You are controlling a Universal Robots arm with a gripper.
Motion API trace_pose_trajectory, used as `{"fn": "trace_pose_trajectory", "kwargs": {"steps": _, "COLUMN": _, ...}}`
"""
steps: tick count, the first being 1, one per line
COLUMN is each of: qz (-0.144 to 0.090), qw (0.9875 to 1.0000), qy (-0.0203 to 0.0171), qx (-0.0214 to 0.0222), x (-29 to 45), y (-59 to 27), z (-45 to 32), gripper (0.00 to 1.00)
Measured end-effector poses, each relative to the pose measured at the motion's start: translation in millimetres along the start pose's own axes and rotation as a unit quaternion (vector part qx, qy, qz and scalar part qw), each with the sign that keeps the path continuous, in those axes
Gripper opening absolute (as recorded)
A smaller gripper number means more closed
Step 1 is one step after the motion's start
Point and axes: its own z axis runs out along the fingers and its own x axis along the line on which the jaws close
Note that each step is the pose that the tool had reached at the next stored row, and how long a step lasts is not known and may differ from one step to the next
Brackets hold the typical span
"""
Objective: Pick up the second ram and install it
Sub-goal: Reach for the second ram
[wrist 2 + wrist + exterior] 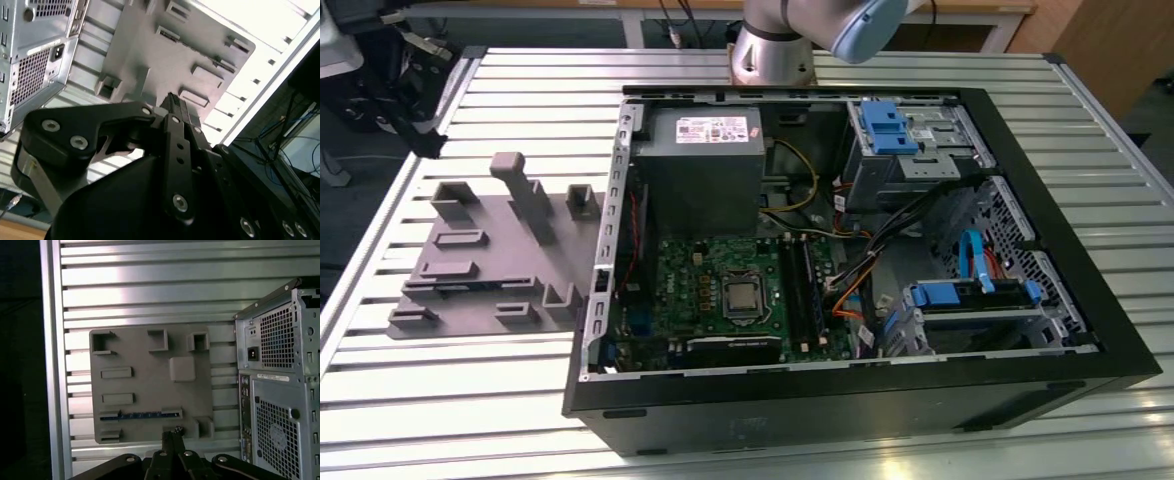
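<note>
My hand [172, 431] hangs above the fixture [145, 371], fingers pinched together on nothing. The ram [140, 415] sits in a fixture slot; I judge pickup and install both left.

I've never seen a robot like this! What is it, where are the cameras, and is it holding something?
It is a robot arm standing on a slatted metal table. One camera off the arm shows an open computer case with its green motherboard, and a grey plastic fixture beside it. Two more cameras ride near the arm's wrist and look past the gripper. Its fingers are shut and hold nothing. In the first wrist view, a thin dark memory stick lies in a slot of the fixture, which the gripper hangs over.
</note>
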Motion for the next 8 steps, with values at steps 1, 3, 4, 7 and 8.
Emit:
{"fn": "trace_pose_trajectory", "kwargs": {"steps": 1, "qz": 0.0, "qw": 1.0, "qy": 0.0, "qx": -0.0001, "x": 2.2, "y": -0.5, "z": 0.4, "gripper": 0.11}}
{"fn": "trace_pose_trajectory", "kwargs": {"steps": 3, "qz": 0.0, "qw": 1.0, "qy": 0.0001, "qx": -0.0001, "x": 7.2, "y": -1.5, "z": 0.9, "gripper": 0.11}}
{"fn": "trace_pose_trajectory", "kwargs": {"steps": 4, "qz": 0.0, "qw": 1.0, "qy": 0.0001, "qx": -0.0001, "x": 9.5, "y": -2.0, "z": 1.1, "gripper": 0.11}}
{"fn": "trace_pose_trajectory", "kwargs": {"steps": 7, "qz": 0.0, "qw": 1.0, "qy": 0.0001, "qx": -0.0001, "x": 17.5, "y": -3.3, "z": 1.6, "gripper": 0.11}}
{"fn": "trace_pose_trajectory", "kwargs": {"steps": 8, "qz": 0.0, "qw": 1.0, "qy": 0.0001, "qx": -0.0001, "x": 21.0, "y": -3.8, "z": 1.8, "gripper": 0.11}}
